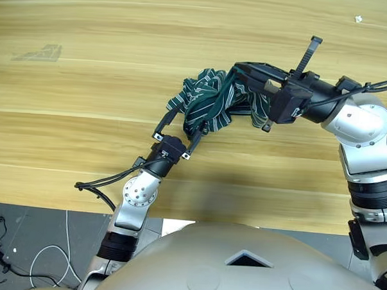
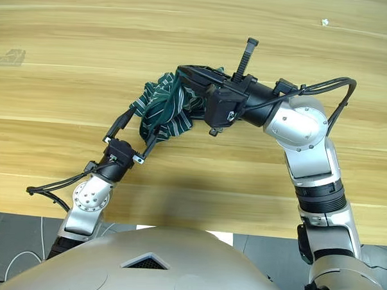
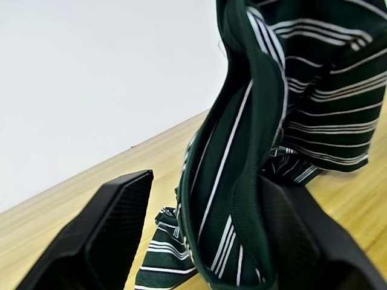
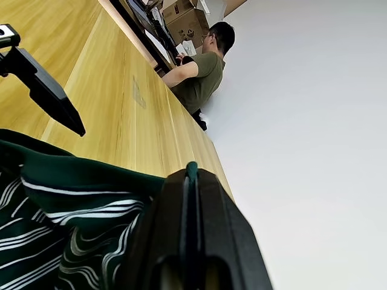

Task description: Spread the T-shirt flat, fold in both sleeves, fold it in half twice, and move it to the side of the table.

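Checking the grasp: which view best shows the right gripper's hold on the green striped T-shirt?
Right wrist view: right gripper pinches green striped T-shirt. Eye views: from above, contact hidden. Left wrist: hanging cloth.

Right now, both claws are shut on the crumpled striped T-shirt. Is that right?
Not quite. The right claw is shut on the crumpled striped T-shirt, but the left claw is open: the left wrist view shows its fingers wide apart with cloth hanging between them.
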